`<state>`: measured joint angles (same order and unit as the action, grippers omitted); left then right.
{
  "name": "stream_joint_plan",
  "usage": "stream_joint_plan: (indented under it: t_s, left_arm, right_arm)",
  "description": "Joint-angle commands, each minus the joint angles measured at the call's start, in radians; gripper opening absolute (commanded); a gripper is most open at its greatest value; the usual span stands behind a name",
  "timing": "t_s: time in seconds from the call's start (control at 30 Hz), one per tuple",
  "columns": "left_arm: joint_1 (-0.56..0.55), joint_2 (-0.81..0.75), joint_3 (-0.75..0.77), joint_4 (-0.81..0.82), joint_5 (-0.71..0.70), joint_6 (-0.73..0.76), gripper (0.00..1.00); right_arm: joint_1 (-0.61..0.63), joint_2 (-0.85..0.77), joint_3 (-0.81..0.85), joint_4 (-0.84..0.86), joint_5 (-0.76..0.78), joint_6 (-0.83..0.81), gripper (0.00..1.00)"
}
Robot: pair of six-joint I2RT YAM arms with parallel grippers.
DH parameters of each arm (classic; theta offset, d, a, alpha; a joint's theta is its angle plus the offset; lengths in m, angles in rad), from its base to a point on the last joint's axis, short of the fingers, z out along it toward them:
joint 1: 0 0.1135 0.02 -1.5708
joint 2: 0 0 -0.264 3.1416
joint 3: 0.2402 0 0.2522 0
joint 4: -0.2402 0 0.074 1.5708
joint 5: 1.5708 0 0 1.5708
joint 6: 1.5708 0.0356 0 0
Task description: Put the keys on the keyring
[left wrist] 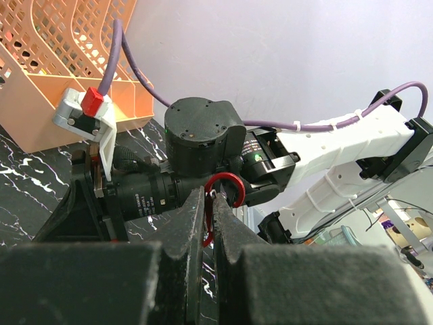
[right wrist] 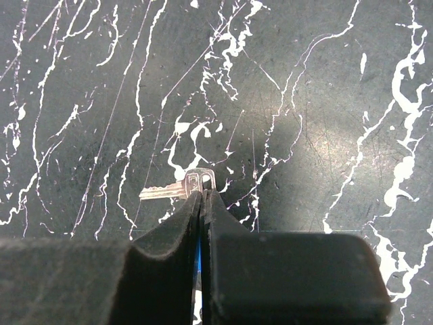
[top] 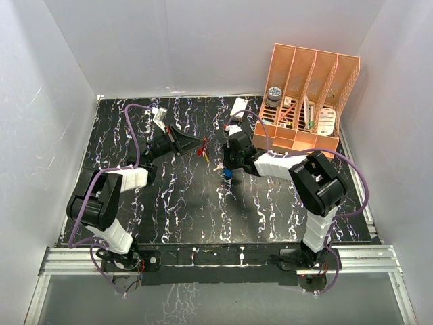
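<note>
The left gripper (left wrist: pixel 208 198) pinches a thin red elongated keyring (left wrist: pixel 227 175) aloft, its arm reaching far and right. The right arm bends left, and its gripper (right wrist: pixel 202 195) points down mid-table, pressed together on a small silver key's (right wrist: pixel 166 191) head.

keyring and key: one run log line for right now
left gripper: shut on keyring | right gripper: shut on key at its head | status: that key not yet on keyring
</note>
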<state>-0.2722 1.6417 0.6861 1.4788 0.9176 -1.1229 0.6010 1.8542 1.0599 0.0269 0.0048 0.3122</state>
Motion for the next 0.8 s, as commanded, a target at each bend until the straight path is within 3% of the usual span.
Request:
stream_joint_plan:
  t_s: [0.0, 0.77]
  left_arm:
    - [-0.002, -0.045, -0.005, 0.308, 0.004, 0.009, 0.0]
    - [-0.004, -0.046, 0.022, 0.308, 0.001, -0.008, 0.0]
  right_arm:
    - [0.002, -0.089, -0.013, 0.087, 0.015, -0.019, 0.0]
    - [0.002, -0.477, -0.137, 0.255, -0.103, -0.08, 0.0]
